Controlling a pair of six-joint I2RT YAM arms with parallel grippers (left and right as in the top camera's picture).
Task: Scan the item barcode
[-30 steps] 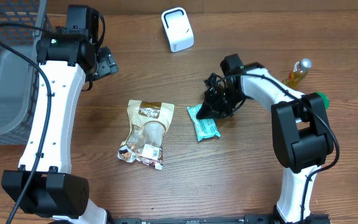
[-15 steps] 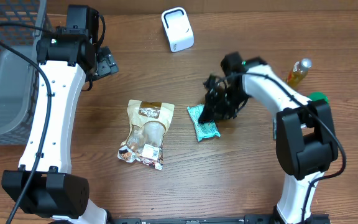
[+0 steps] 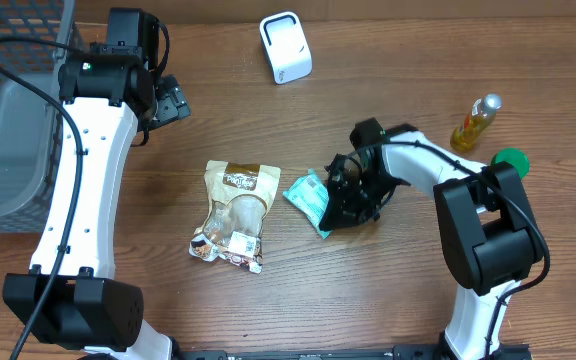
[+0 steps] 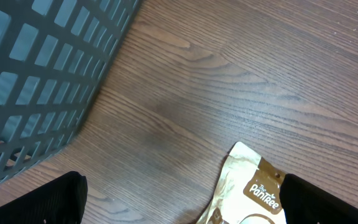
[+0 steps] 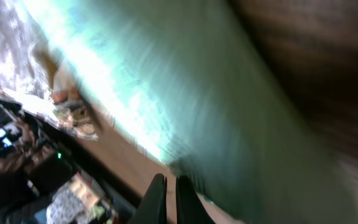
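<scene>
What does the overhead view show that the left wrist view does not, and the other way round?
Only overhead: the white scanner, the green packet at the right gripper, and the yellow bottle. Only left wrist: the brand print on the tan bag, close enough to read. Both: the tan bag, the grey basket and the wooden table.

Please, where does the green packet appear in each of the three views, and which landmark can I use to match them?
Overhead: green packet right of centre, beside the tan snack bag.
Left wrist: not in it.
Right wrist: fills most of the picture, blurred.
Shared landmark: the wooden table, seen in all three.
</scene>
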